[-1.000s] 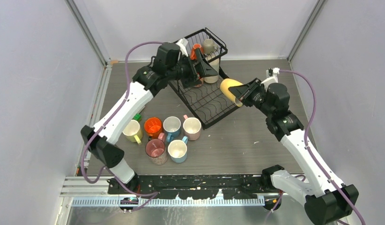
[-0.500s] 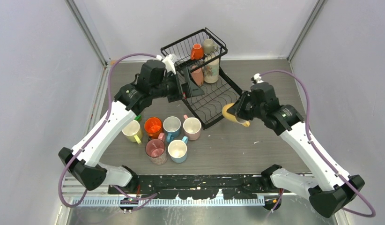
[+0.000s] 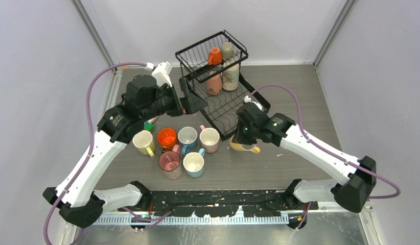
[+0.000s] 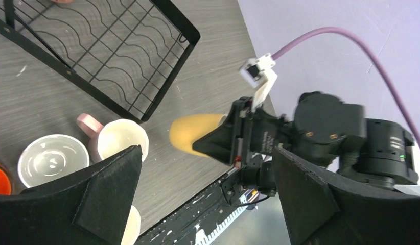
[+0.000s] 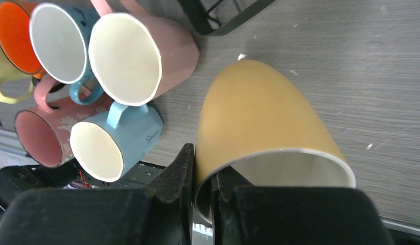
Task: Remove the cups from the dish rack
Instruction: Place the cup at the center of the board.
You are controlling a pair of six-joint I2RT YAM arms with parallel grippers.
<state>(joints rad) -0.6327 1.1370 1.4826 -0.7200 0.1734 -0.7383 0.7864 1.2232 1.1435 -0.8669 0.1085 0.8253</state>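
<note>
While the right jaws are clenching the wall of the yellow mug (image 5: 264, 122), one inside the rim and one outside, that mug is hanging tilted just off the near corner of the dish rack (image 3: 224, 109), low over the counter (image 3: 295, 97); whether it is touching the counter I cannot tell. Left of the rack, the left jaws are standing spread wide and gripping nothing. Six mugs (image 3: 187, 137) are sitting upright in a cluster off the rack's near left side. An orange mug (image 3: 214, 55) and a beige mug (image 3: 228, 50) are resting in the rack's upper basket, with a salmon mug (image 3: 214, 84) sitting just below them.
</note>
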